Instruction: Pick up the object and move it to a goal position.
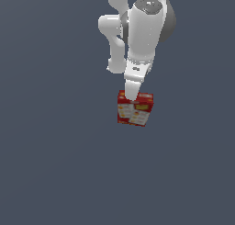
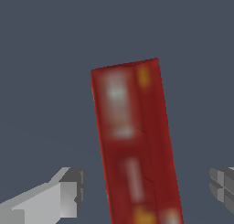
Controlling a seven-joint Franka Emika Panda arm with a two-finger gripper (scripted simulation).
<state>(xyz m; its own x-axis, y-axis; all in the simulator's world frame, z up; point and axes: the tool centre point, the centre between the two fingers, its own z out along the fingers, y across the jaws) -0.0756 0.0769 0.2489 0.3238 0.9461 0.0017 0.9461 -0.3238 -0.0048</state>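
One red cracker box (image 2: pixel 135 141) lies between the spread fingers (image 2: pixel 68 193) of the gripper (image 1: pixel 132 96) (neither touching it), its long axis running roughly twelve to six o'clock.

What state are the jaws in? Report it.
Open: in the wrist view both fingers stand apart from the red carton between them.

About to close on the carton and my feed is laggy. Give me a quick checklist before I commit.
1. Gripper open: ok, both fingers stand apart.
2. Carton between the fingers: ok, a gap shows on each side.
3. Carton centred: roughly, somewhat nearer one finger.
4. Carton squared to the fingers: not ok, slightly tilted in the wrist view.
5. Fingers low enough on the carton: cannot tell.
6. Goal position: cannot tell, no marker visible.
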